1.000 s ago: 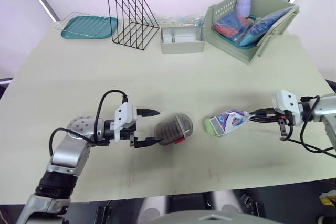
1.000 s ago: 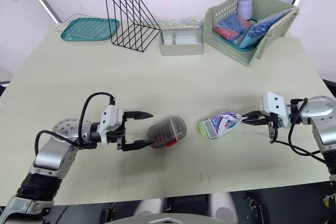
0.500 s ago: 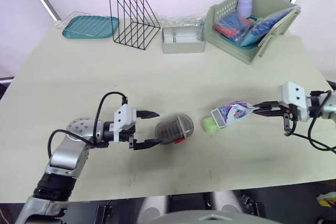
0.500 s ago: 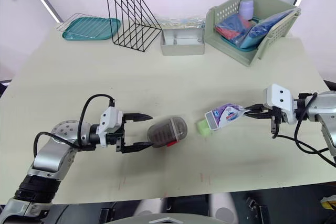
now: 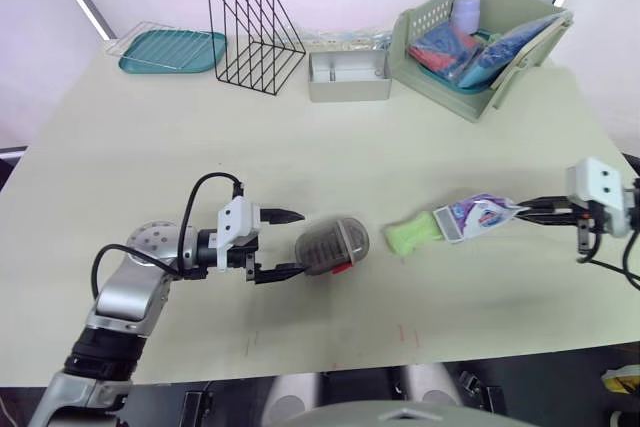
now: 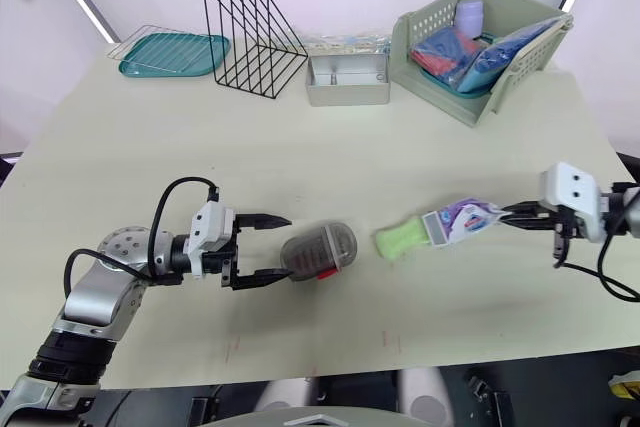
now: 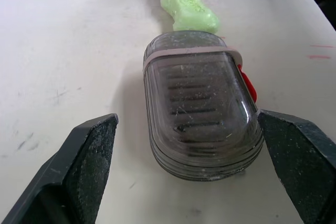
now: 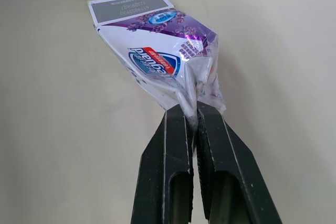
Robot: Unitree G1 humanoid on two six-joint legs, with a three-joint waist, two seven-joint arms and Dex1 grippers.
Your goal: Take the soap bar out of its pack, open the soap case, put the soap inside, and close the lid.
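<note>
right end effector (image 8: pixel 191 109) is pinched shut on the crimped tail of the soap pack (image 5: pixel 478 217), which stretches straight ahead of its fingertips, open mouth facing away. just past that mouth the green soap bar (image 5: pixel 405 235) lies on the table (image 5: pixel 300 137), long axis in line with the pack; whether its end is clear of the mouth i cannot tell. left end effector (image 5: pixel 298 241) is spread open, the closed soap case (image 5: pixel 332 245) just ahead between its fingers, long axis along them, pointing at the bar just beyond
</note>
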